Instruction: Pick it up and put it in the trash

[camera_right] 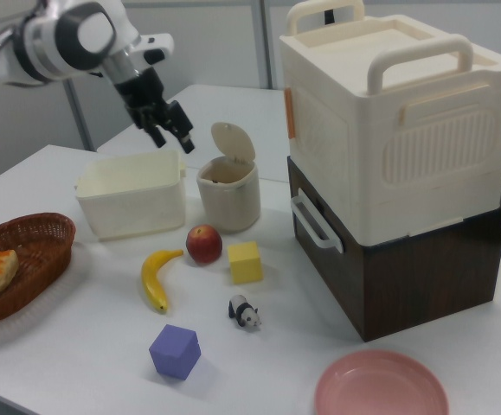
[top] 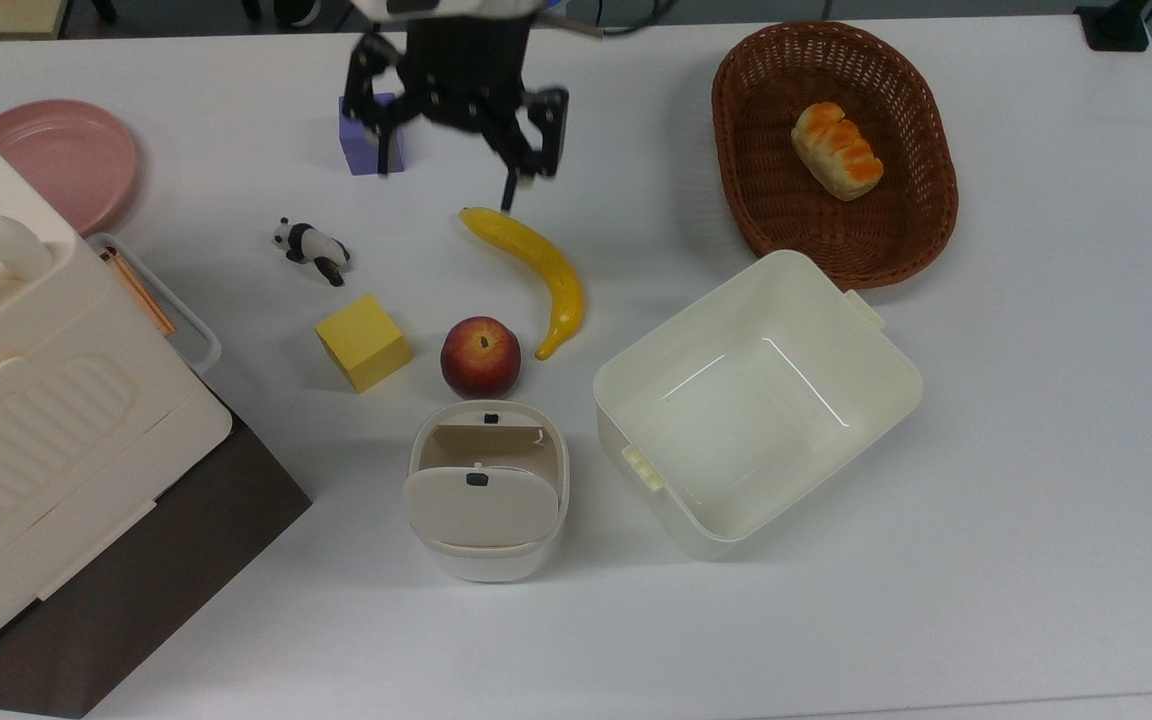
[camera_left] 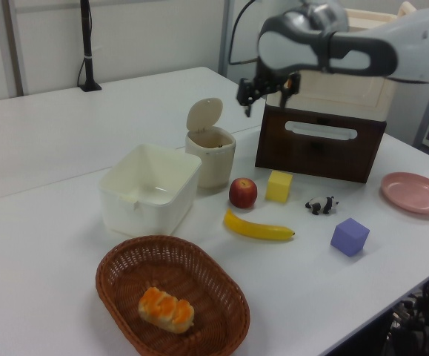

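Paper ball: its whereabouts cannot be told; nothing is held between the fingers.
Trash [top: 486, 565]: stood on the white table [top: 1036, 500], near the table's front in the top view; its flap lid [camera_left: 203, 115] is raised upright in the left view and the opening is left uncovered.
Gripper [top: 446, 187]: held in the air with its fingers spread wide and empty; in the top view it is seen over the far part of the table, well apart from the trash.
Apple [top: 480, 357]: set just beyond the trash in the top view.
Yellow cube [top: 363, 342]: placed near the apple, on the top view's left.
Banana [top: 536, 265]: laid beyond the apple, one tip close under the gripper in the top view.
Panda figurine [top: 311, 250]: found beyond the yellow cube.
Purple cube [camera_right: 175, 350]: partly covered by the gripper in the top view.
Square tub [top: 896, 380]: stood just beside the trash, on the top view's right.
Wicker basket [top: 736, 200]: a bread roll [top: 836, 150] is held in it.
Pink plate [top: 56, 160]: set at the top view's far left.
Big cream box [top: 36, 400]: stacked on a dark brown base [top: 136, 600].
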{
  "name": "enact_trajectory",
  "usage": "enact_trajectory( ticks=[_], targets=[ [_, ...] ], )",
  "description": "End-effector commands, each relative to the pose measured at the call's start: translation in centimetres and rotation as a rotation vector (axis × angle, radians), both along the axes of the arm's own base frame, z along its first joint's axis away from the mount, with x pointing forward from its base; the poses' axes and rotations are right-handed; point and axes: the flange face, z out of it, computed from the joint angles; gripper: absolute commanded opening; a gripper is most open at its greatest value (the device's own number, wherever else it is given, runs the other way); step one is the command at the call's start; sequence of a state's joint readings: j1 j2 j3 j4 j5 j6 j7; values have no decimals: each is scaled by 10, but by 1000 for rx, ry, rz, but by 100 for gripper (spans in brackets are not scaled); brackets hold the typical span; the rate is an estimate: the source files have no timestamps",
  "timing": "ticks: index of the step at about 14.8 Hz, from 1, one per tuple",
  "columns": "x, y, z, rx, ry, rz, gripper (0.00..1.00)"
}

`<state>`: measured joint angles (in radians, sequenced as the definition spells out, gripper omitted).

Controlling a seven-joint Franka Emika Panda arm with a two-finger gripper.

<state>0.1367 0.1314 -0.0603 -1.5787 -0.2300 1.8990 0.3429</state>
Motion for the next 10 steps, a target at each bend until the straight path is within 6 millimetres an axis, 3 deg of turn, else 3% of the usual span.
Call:
enact_trajectory(
  ticks=[1,5,10],
  targets=[
    [-46,-10,28,95,110,62,100],
    [-64,-45,45,231,144,111,100],
    [-69,-52,51,254,133,99,100]
  ],
)
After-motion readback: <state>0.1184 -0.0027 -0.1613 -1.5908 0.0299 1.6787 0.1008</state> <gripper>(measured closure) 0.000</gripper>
